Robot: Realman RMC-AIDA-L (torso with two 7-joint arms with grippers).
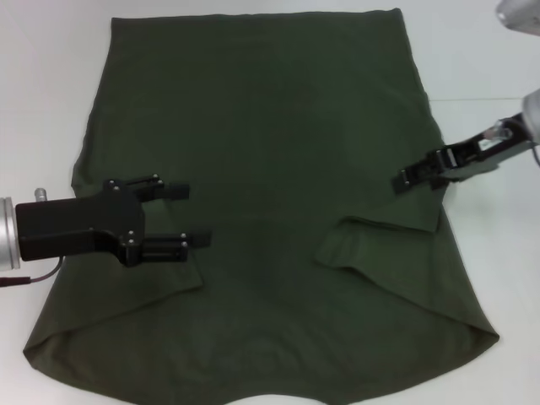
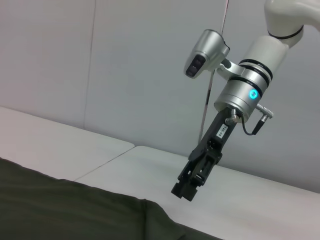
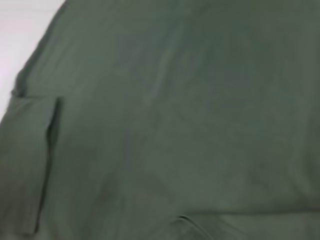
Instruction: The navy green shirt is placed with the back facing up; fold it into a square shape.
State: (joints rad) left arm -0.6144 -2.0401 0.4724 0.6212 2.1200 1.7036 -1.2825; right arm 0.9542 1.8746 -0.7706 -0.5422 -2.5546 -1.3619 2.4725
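The navy green shirt point(image 1: 270, 126) lies flat on the white table with its plain side up, and no lettering shows. Both sleeves are folded inward, one on the left point(image 1: 169, 274) and one on the right point(image 1: 380, 245). My left gripper point(image 1: 192, 216) hovers open over the shirt's left side, its fingers pointing toward the middle. My right gripper point(image 1: 402, 180) is over the shirt's right edge, fingers apart and nothing in them. In the left wrist view the right gripper point(image 2: 182, 190) hangs above the table just past the shirt point(image 2: 60, 205). The right wrist view shows the shirt and a bit of the white table.
The white table point(image 1: 42, 67) shows as bare strips around the shirt on the left, right and far sides. The shirt's near edge reaches the bottom of the head view. A pale wall point(image 2: 125, 60) stands behind the table.
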